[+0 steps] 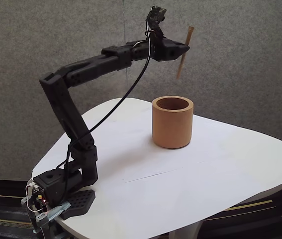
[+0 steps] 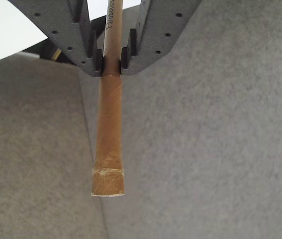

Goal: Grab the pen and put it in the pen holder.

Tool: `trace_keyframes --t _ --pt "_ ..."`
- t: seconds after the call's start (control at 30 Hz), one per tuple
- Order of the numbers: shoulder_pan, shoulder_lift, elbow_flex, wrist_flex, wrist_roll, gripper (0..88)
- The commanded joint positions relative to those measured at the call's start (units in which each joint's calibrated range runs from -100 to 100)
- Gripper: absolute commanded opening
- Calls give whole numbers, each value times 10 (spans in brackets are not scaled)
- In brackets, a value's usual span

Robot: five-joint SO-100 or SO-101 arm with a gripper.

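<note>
Grey felt panels back a white tabletop point(image 1: 190, 169), where the pen holder point(image 1: 172, 122) stands upright near the middle, its mouth open and nothing in it. We judge the grab is done and the carry is in hand: our claw point(image 1: 185, 49) is raised high above the tabletop, above and slightly behind the pen holder as the fixed view shows it, with the pen point(image 1: 185, 52) held nearly upright, slightly tilted. In the wrist view the claw point(image 2: 111, 63) is pinched on the pen point(image 2: 109, 129), a pad pressing it on either side, with much of the shaft free beyond the grip. Next, we think, the pen's low end must be brought over the mouth, lowered inside, then released.
</note>
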Motion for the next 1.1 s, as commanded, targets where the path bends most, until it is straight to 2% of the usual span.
trace_keyframes --t 0.0,0.17,0.4,0.63,0.8,1.07 --pt "-8 9 35 -31 30 5" --pt "-8 67 100 -152 46 5" --pt "-18 149 99 -211 48 5" --pt "-45 198 108 -239 48 5" --pt "-60 201 176 -257 56 5" --pt "-57 201 224 -275 65 5"
